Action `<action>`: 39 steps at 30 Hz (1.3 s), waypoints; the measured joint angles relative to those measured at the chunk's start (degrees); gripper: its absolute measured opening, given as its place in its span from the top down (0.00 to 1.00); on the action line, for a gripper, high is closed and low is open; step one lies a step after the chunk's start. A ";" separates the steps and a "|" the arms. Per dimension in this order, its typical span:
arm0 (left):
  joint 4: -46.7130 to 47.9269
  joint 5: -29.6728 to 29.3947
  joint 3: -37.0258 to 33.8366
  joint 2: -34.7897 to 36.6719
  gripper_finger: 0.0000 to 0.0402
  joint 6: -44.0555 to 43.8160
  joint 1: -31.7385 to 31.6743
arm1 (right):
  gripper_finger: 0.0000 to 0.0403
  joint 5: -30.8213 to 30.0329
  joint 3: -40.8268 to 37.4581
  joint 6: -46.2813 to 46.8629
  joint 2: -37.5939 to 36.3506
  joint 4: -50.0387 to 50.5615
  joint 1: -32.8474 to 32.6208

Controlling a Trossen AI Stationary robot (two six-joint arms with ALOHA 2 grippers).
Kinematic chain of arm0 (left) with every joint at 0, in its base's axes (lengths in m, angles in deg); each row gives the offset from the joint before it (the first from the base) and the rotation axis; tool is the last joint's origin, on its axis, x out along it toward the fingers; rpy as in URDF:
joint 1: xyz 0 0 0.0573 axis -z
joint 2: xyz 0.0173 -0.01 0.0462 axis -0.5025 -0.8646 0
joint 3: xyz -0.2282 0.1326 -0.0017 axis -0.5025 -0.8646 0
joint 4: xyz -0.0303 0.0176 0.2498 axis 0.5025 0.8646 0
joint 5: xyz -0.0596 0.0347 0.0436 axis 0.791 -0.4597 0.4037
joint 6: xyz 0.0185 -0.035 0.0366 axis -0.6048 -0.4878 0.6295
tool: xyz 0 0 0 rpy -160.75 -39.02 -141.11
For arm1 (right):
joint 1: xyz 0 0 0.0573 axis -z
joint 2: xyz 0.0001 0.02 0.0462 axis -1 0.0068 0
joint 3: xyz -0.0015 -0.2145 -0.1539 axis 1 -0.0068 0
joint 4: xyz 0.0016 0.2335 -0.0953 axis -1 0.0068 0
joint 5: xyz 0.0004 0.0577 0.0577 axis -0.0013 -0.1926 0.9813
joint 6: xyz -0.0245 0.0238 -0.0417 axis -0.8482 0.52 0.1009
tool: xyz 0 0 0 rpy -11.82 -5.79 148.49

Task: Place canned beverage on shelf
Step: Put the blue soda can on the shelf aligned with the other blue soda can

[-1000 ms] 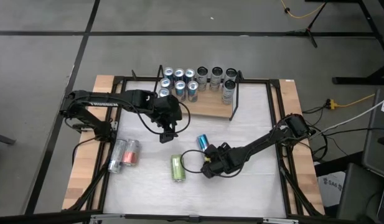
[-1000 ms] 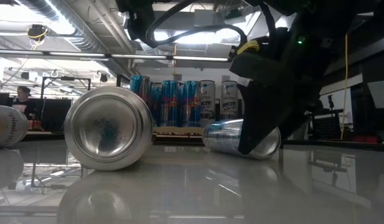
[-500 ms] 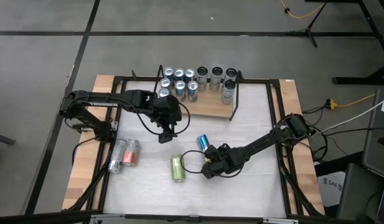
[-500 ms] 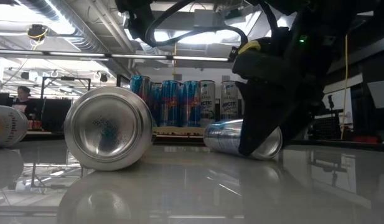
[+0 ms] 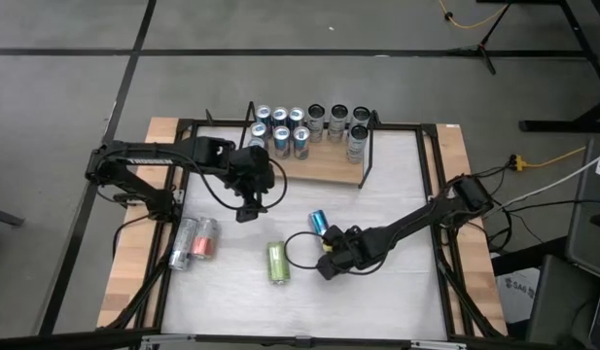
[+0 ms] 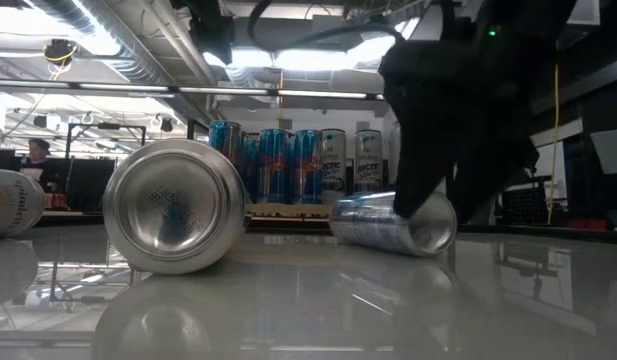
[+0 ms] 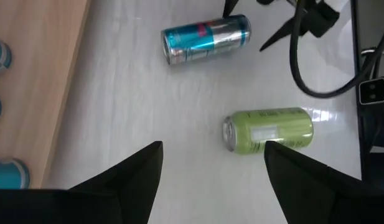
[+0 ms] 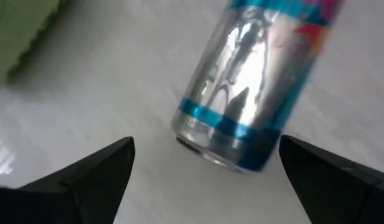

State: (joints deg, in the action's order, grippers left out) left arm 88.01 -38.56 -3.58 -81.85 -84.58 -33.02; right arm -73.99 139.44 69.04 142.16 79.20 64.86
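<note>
From above, eleven cans stand on the shelf (image 5: 324,167). Four more lie on the worktop (image 5: 397,292): blue can (image 5: 318,222), green can (image 5: 277,262), a pair at the left.

Low view: the right end effector (image 6: 428,200) looms over the blue can, which could roll away if nudged.

Wrist views: left end effector (image 7: 210,168) and right alike spread apart, empty.

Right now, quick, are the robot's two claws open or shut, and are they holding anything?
Left gripper: fingers open, holding nothing, above the table near the shelf.
Right gripper: fingers open wide, holding nothing, right at the blue can lying on the table.
</note>
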 joint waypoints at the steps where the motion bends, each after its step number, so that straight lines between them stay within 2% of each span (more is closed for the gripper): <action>1: 0.02 0.02 0.00 0.00 0.33 0.47 0.00 | 0.04 -0.38 0.00 0.60 -0.58 0.60 0.02; 8: 0.03 0.00 0.00 0.00 0.33 1.23 -0.02 | 0.04 -8.20 0.00 6.09 -2.54 2.06 0.42; 16: 0.02 0.02 0.00 -0.02 0.33 1.23 0.00 | 0.04 -8.95 0.01 6.54 -2.15 -3.26 1.77; 29: 0.00 0.00 0.02 -0.04 0.33 1.27 -0.02 | 0.04 -10.43 -0.02 4.99 -0.27 -3.10 2.03; 39: -0.22 0.00 0.02 -0.04 0.33 1.27 -0.02 | 0.04 -10.33 -0.02 5.14 4.07 -11.94 2.30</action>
State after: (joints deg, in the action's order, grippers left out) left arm 87.80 -38.56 -3.56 -81.90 -83.32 -33.03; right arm -84.31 139.42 74.18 146.23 67.26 67.16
